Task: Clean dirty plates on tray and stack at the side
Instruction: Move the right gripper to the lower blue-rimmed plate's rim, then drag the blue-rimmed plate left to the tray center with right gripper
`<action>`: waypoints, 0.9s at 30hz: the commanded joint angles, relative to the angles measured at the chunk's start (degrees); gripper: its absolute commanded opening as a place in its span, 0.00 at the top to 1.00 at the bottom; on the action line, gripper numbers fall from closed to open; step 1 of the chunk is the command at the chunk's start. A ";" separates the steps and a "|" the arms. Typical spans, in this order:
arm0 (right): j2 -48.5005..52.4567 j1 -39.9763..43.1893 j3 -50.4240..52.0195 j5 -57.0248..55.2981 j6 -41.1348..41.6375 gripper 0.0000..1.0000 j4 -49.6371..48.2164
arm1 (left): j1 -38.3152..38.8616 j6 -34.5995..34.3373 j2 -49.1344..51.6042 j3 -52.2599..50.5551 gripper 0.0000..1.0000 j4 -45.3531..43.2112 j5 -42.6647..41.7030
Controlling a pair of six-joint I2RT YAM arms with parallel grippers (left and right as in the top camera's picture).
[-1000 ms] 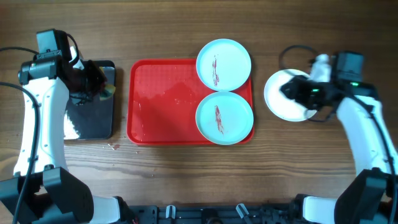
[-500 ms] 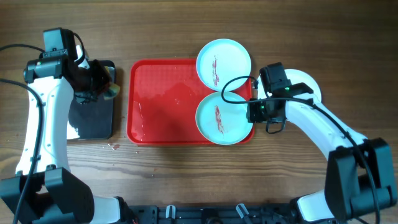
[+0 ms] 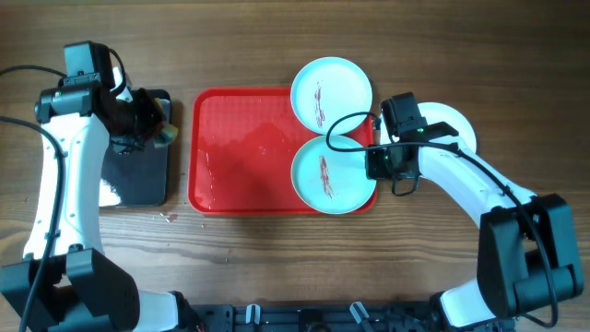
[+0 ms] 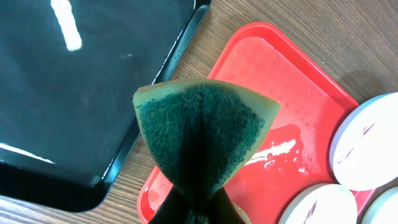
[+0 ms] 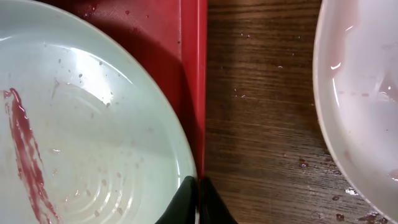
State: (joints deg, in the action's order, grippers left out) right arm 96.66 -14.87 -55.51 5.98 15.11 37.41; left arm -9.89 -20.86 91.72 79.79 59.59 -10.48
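**Red, Mint, White, Black, Green**

Found the red tray a plain bright red, glossy where wet. Saw two pale mint-blue plates, the upper plate and the lower plate, each crossed by a dark red streak down the middle. Noted a white plate, unpatterned. Spotted a dark green sponge edged in yellowish green, a glossy black tray with white glare, and a brown wood-grained worktop.

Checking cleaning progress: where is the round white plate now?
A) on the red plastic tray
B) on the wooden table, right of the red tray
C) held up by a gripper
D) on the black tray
B: the round white plate lies on the wooden table right of the large red plastic tray, which carries only the upper pale mint-blue plate and lower pale mint-blue plate.
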 commanded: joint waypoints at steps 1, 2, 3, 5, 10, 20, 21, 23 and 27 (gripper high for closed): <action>0.70 0.04 0.48 1.68 0.13 0.96 -0.04 | 0.15 -0.55 -0.07 0.79 0.96 -0.20 0.11; 0.70 0.02 0.46 2.95 0.39 0.96 0.00 | 0.15 -0.55 -0.07 0.79 0.96 -0.20 0.11; 0.68 0.02 0.46 4.61 0.57 0.96 0.17 | 0.15 -0.55 -0.07 0.79 0.96 -0.17 0.11; 0.68 0.02 0.46 6.21 2.10 0.96 1.05 | 0.20 -0.57 -0.07 0.79 0.96 -0.15 0.11; 0.61 -1.40 0.07 10.95 6.58 0.96 2.91 | 0.48 -0.57 -0.07 0.79 0.96 -0.17 0.11; 0.63 -12.46 -0.74 10.45 25.57 0.96 -7.34 | 0.48 -0.57 -0.07 0.79 0.96 -0.24 0.11; 0.63 -14.29 -0.74 7.72 27.69 0.96 -9.11 | 0.48 -0.57 -0.07 0.79 0.96 -0.24 0.11; 0.66 -17.73 -0.74 1.77 30.16 0.95 -12.20 | 0.48 -0.57 -0.07 0.79 0.96 -0.24 0.11; 2.56 -22.10 -0.74 -2.19 30.34 0.96 -18.95 | 0.48 -0.57 -0.07 0.79 0.96 -0.26 0.11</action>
State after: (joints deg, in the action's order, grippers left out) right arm 96.86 -35.64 -55.64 8.60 42.89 20.91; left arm -9.78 -20.86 91.72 79.79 59.57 -10.46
